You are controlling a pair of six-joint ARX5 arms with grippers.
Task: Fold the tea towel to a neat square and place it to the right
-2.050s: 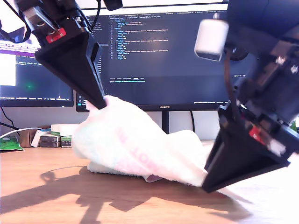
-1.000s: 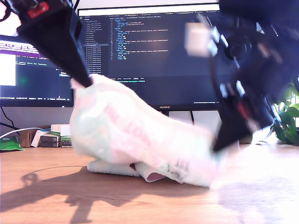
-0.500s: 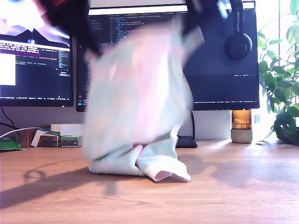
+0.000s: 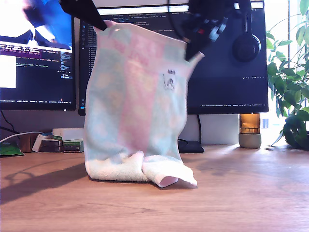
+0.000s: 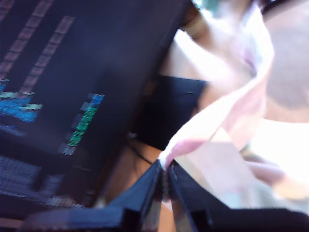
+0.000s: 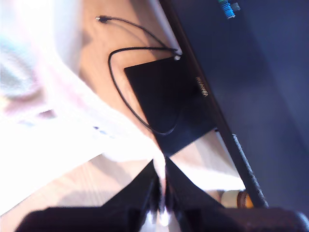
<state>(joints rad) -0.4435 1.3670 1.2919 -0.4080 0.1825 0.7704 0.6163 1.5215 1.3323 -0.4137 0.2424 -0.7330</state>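
The tea towel (image 4: 135,106), white terry with pale pink and mint patches, hangs as a sheet in front of the middle monitor. Its lower edge lies bunched on the wooden desk (image 4: 231,193). My first gripper (image 4: 100,24) is shut on the upper corner at the exterior view's left, and the first wrist view shows its jaws (image 5: 164,166) pinching a fold of the towel (image 5: 227,111). My second gripper (image 4: 191,54) is shut on the upper corner at the exterior view's right. In the second wrist view the towel (image 6: 58,111) runs into the closed tips (image 6: 160,166).
Two monitors stand behind, the middle one (image 4: 227,72) with headphones (image 4: 246,43) on it. Its black stand base (image 6: 169,106) and a cable (image 6: 120,92) lie behind the towel. Small boxes (image 4: 67,140) sit at the exterior view's left, a small lamp (image 4: 249,131) and a plant (image 4: 292,96) at its right.
Both grippers have risen from near the desk to monitor-top height, lifting the towel from a draped heap into a hanging sheet. Its lower edge stays on the desk.
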